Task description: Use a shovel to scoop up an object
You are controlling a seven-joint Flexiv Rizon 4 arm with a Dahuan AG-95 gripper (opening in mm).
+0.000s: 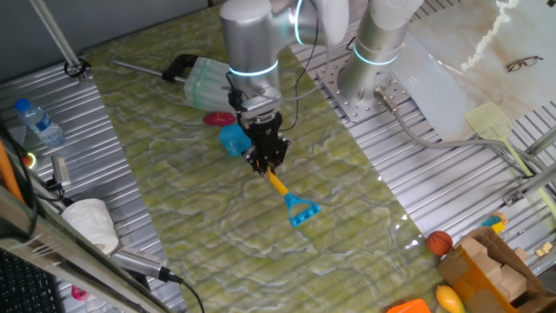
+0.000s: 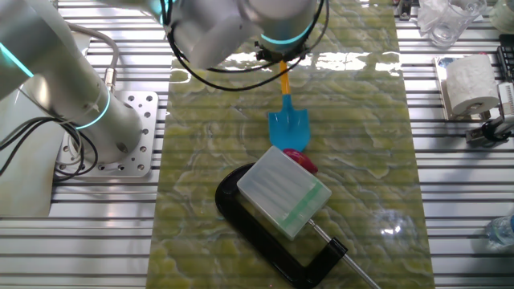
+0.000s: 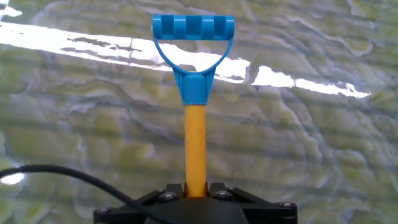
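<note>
Shovel (image 2: 287, 120) clamped by its yellow shaft in the gripper (image 1: 266, 163).

The 2 jaws are closed narrowly on the shaft, the D-shaped end pointing away from the hand. The blue blade lies on the green-patterned table (image 2: 209, 185), its tip touching or just beside the dark red object (image 2: 303, 164). The object sits against the clear plastic box lying on the black clamp.

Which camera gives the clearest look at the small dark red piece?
The other fixed view: the dark red oval piece lies just past the shovel blade tip, beside the clear plastic box. In one fixed view nearly the whole red oval shows beside the arm. The hand view misses it.
</note>
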